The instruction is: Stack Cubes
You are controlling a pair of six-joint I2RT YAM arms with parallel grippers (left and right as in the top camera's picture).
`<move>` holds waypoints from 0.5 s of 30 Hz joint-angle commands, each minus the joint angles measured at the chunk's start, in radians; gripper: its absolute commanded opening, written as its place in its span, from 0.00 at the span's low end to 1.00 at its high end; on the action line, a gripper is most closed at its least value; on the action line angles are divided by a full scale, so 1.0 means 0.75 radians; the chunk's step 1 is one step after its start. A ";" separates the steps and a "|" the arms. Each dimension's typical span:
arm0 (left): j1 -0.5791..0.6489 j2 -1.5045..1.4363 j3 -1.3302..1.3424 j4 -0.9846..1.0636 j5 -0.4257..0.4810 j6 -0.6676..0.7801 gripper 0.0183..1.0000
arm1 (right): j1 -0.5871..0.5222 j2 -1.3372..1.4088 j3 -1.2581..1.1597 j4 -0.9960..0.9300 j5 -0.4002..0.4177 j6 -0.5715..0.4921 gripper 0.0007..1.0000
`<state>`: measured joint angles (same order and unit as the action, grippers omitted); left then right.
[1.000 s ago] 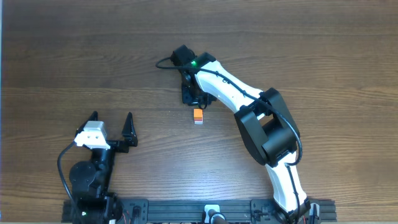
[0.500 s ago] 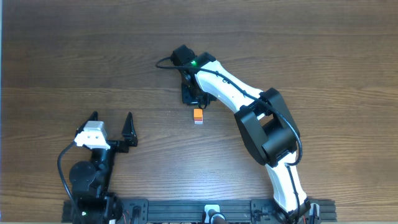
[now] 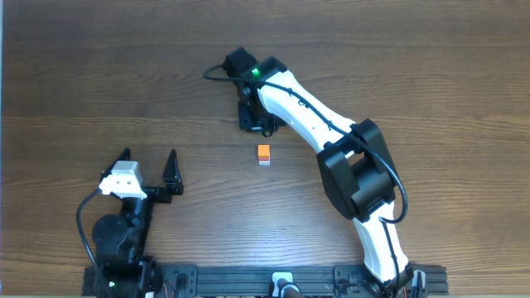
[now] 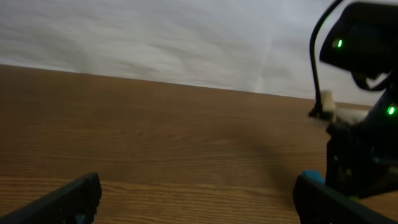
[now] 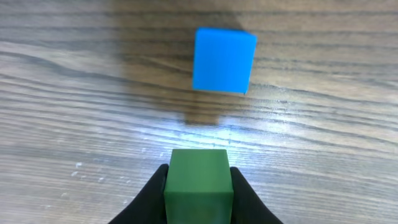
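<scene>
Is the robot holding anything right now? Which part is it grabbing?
Yes. The right tool pinches the green cube by two opposite side faces. The left tool is open and holds nothing.

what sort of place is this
Probably a robotics lab bench: bare wooden tabletop, left arm and right arm mounted along its edge, a blue cube and green cube, plain white wall behind.

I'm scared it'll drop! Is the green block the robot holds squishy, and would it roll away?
Probably hard: the green cube shows straight edges though pinched in the right gripper. It likely won't roll; its faces look flat, like the blue cube sitting square on the table. Its smooth sides might be slightly slippery.
</scene>
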<state>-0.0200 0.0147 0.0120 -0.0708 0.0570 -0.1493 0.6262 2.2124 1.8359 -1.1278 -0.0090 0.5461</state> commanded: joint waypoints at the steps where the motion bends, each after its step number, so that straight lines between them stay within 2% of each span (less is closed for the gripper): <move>1: -0.004 -0.011 -0.009 -0.001 0.018 0.020 1.00 | -0.001 0.014 0.119 -0.084 0.010 -0.007 0.01; 10: -0.004 -0.011 -0.009 -0.001 0.018 0.020 1.00 | 0.014 -0.160 0.146 -0.200 0.035 -0.004 0.01; 15: -0.004 -0.011 -0.009 -0.001 0.018 0.020 1.00 | 0.040 -0.301 0.060 -0.222 0.046 0.015 0.01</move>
<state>-0.0200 0.0147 0.0120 -0.0708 0.0570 -0.1493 0.6342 2.0892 1.9137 -1.2858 0.0029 0.5465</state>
